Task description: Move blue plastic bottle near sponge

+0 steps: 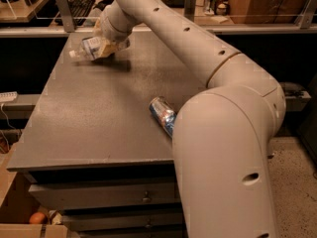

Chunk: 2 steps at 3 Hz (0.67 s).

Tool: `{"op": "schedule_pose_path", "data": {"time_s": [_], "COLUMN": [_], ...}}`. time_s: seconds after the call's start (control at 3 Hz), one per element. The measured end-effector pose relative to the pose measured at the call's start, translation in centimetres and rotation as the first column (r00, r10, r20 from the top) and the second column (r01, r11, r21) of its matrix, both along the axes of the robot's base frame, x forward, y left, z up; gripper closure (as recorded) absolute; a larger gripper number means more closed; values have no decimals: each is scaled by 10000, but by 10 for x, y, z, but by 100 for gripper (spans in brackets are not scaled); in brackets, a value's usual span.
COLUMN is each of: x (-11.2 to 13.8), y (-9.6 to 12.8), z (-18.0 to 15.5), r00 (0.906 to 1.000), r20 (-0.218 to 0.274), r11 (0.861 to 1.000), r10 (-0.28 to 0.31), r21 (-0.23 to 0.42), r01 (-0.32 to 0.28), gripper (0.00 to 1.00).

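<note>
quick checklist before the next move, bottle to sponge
1. Bottle being released by the gripper at the table's far left: ok.
2. Bottle lifted off the table: ok, shadow beneath it.
3. Sponge located: cannot tell, none in view.
4. Can apart from the bottle: ok, it lies near the front edge.
5. Drop spot free: cannot tell.

The blue plastic bottle (90, 47), clear with a white-and-blue label, hangs sideways just above the far-left part of the table (99, 118). Its white cap points left and slightly down, its body being released by the gripper (104, 47).
</note>
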State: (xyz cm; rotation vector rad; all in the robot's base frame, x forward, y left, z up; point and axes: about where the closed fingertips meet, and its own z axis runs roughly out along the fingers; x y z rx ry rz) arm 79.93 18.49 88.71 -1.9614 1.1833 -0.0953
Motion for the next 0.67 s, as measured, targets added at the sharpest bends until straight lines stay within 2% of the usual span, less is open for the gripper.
{"op": "schedule_pose_path", "data": {"time_s": [0.33, 0.67], "x": [-1, -4], "y": [-10, -17], "z": [1, 3], "r00": [9998, 9996], "r20": [10, -8], "r11": [9998, 9996], "r10": [-192, -266], "r21": [6, 35], "r01": [192, 266], "gripper": [7, 0]}}
